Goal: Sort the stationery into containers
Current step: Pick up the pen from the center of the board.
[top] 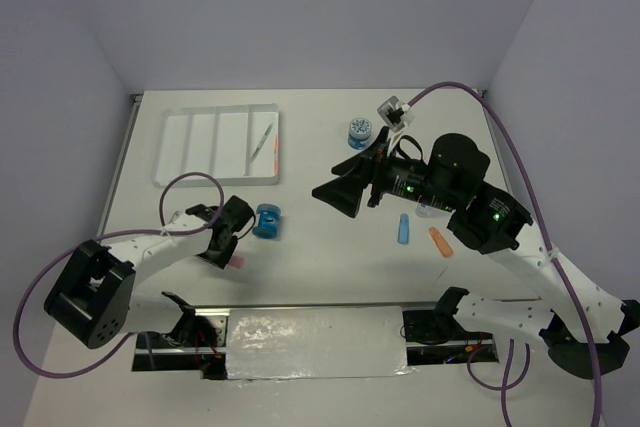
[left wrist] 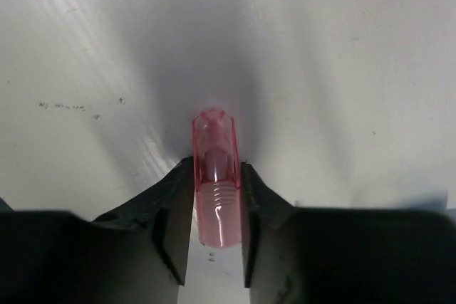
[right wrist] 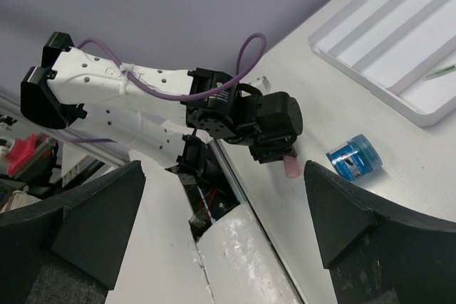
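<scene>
My left gripper point(top: 232, 255) is shut on a short pink stubby piece point(left wrist: 214, 176), held just above the table; the piece also shows in the right wrist view point(right wrist: 291, 168). A blue spool point(top: 267, 220) lies beside that gripper. My right gripper point(top: 330, 194) is open and empty, raised over the table's middle. The white four-compartment tray point(top: 190, 142) sits at the far left with a thin grey-green pen point(top: 262, 139) in its rightmost compartment. A second blue spool point(top: 360, 133), a blue stubby piece point(top: 403, 229) and an orange stubby piece point(top: 440, 241) lie on the right. The orange pen lies in the tray, along its right edge.
A small white and black camera sits on my right wrist next to the purple cable. A foil-covered panel point(top: 315, 341) runs along the near edge between the arm bases. Grey walls close the table at the back and sides.
</scene>
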### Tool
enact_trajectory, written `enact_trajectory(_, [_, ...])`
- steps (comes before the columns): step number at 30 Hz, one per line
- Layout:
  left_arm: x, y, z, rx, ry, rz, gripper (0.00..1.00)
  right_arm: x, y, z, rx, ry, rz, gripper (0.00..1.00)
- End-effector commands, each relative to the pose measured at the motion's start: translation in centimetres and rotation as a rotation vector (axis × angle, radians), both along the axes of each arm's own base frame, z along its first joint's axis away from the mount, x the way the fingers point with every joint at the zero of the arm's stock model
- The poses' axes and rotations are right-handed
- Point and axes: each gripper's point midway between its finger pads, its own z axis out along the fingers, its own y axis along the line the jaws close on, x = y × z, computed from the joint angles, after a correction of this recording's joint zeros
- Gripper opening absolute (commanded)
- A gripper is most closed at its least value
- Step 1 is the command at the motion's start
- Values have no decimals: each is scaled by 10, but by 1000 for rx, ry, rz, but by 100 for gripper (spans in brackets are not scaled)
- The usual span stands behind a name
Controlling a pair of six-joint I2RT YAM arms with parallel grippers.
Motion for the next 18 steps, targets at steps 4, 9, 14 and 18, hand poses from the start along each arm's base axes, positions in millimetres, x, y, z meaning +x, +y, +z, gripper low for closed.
enact_trajectory(4, [-13, 3, -21, 0, 42, -18, 18, 3, -1, 12, 27, -43, -10, 100])
enact_trajectory(9, [15, 3, 6, 90, 4, -177, 0, 9, -2, 8, 9, -45, -34, 100])
enact_trajectory(14, [63, 6, 61, 229, -141, -345, 0, 16, -5, 4, -4, -41, -55, 100])
enact_trajectory(18, [117, 1, 129, 329, -379, -490, 1, 31, -18, 0, -16, -44, -128, 100])
